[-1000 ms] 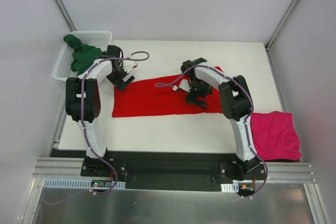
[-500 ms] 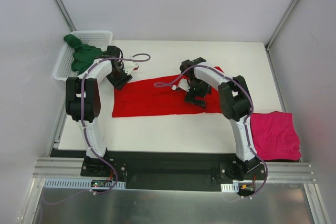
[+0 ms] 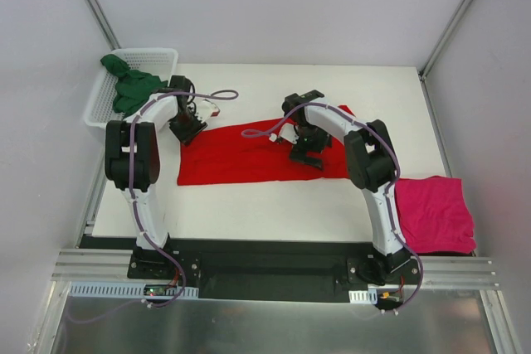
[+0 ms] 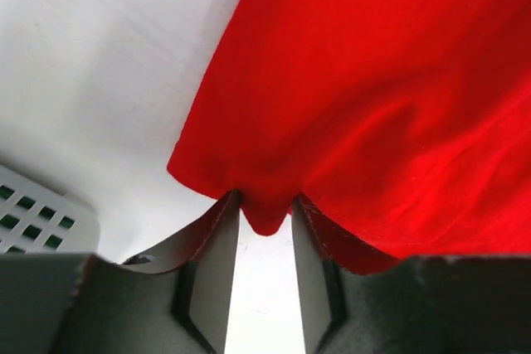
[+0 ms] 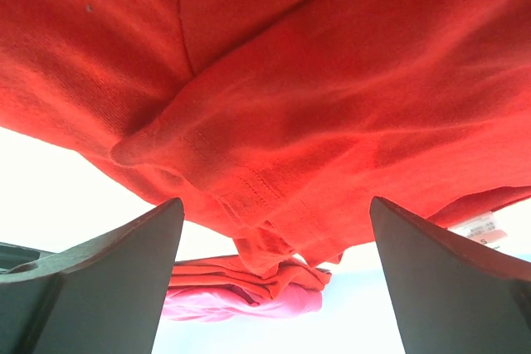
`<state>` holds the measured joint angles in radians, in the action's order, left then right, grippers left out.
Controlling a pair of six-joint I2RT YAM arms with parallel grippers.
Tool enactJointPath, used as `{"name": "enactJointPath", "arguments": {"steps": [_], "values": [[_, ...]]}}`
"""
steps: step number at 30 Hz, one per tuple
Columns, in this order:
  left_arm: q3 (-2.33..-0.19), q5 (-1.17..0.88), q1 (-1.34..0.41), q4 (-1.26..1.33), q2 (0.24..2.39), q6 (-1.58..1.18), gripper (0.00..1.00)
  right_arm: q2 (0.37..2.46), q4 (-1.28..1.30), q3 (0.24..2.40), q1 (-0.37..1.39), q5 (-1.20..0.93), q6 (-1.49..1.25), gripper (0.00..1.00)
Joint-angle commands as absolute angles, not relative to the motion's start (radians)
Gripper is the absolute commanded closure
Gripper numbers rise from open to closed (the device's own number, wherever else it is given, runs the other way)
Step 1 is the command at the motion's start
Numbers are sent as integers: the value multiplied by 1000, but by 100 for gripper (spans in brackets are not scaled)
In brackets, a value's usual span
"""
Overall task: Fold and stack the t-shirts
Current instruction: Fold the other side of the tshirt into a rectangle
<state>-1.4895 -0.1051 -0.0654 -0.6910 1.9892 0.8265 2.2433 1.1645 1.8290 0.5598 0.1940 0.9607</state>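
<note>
The red t-shirt (image 3: 249,159) is spread at mid-frame on the tabletop (image 3: 274,205), its long axis running left to right. Its upper left corner is bracketed by the left gripper (image 4: 265,205), whose jaws stand narrow on either side of the cloth; a firm pinch cannot be confirmed. The right gripper (image 3: 309,148) is held wide open over the upper right part, gripping nothing. Three t-shirts are counted: one red, one magenta t-shirt (image 3: 433,213) folded at lower right, and one green t-shirt (image 3: 133,89) in the single white basket (image 3: 158,54) at upper left.
</note>
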Motion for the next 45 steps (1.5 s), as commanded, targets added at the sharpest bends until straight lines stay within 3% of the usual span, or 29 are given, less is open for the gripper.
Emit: {"name": "enactJointPath", "arguments": {"steps": [1, 5, 6, 29, 45], "values": [[-1508, -121, -64, -735, 2016, 851, 73, 2246, 1200, 1864, 566, 190, 951, 2], [-1545, -92, -64, -735, 2029, 854, 97, 2247, 1200, 1865, 568, 189, 951, 2], [-1552, -87, -64, -735, 2032, 857, 99, 2247, 1200, 1864, 571, 189, 950, 2], [-1606, -26, -66, -742, 2006, 865, 99, 2244, 1123, 1824, 584, 216, 945, 2], [-1646, -5, -67, -744, 1997, 877, 98, 2290, 1183, 1824, 601, 121, 936, 2]]}}
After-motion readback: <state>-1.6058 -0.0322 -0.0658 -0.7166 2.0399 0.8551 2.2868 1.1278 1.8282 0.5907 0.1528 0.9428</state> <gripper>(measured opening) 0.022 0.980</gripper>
